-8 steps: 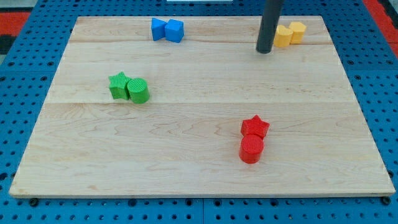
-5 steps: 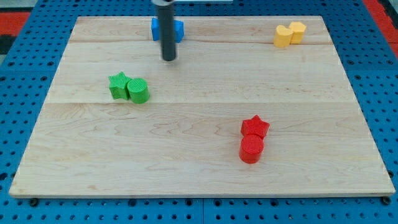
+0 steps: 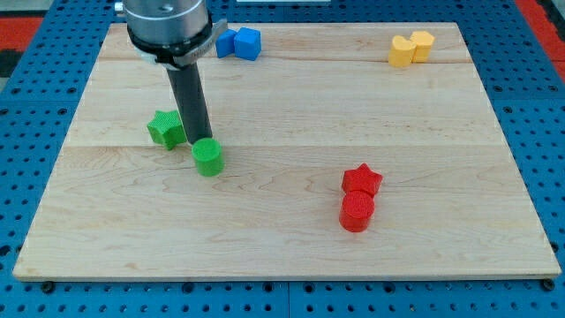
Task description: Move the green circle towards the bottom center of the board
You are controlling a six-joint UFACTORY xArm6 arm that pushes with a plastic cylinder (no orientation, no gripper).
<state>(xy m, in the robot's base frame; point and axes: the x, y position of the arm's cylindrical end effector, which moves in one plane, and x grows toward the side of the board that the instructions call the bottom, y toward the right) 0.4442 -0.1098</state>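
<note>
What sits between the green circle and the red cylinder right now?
Nothing: in the camera view only bare board lies between the green circle and the red cylinder. My tip touches the circle's upper-left edge.

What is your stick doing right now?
My tip: no gripper, holds nothing; it sits against the green circle, on its upper side.

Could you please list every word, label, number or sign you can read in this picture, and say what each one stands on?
None: no readable text shows anywhere.
The wooden board is bare wood grain.
The green circle, green star, red blocks, blue blocks and yellow blocks carry no markings.
The rod above my tip and the blue pegboard carry none either.
</note>
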